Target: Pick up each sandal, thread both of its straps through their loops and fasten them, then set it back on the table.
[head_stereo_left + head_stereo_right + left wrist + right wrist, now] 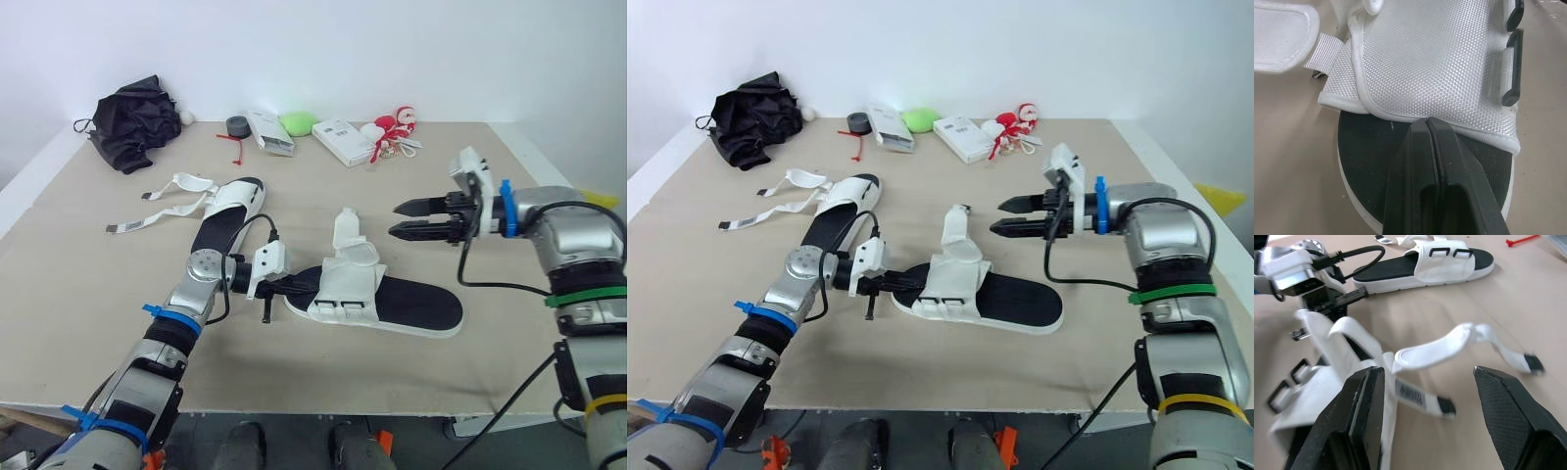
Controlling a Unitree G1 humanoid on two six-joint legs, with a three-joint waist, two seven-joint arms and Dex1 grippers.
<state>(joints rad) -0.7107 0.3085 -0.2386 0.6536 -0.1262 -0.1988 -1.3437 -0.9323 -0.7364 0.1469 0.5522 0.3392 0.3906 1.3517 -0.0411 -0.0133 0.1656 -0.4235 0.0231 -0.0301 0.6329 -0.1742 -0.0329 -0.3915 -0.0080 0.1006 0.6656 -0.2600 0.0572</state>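
The near sandal (392, 302), white upper on a black footbed, lies mid-table with one strap (346, 227) standing up loose. My left gripper (313, 287) is shut, its fingertips (1427, 125) lying on the footbed at the toe end, against the edge of the white upper (1435, 58). My right gripper (395, 220) hovers open above and to the right of that strap, nothing between its fingers (1366, 401). The loose straps (1449, 340) lie just ahead of it. The second sandal (230, 211) lies further back on the left, its straps (157, 211) spread out flat.
Along the far edge sit a black crumpled bag (132, 119), a tape roll (237, 125), two white boxes (269, 132) (343, 140), a green object (299, 122) and a red-and-white toy (397, 127). The table's front edge (323, 406) is close below the near sandal.
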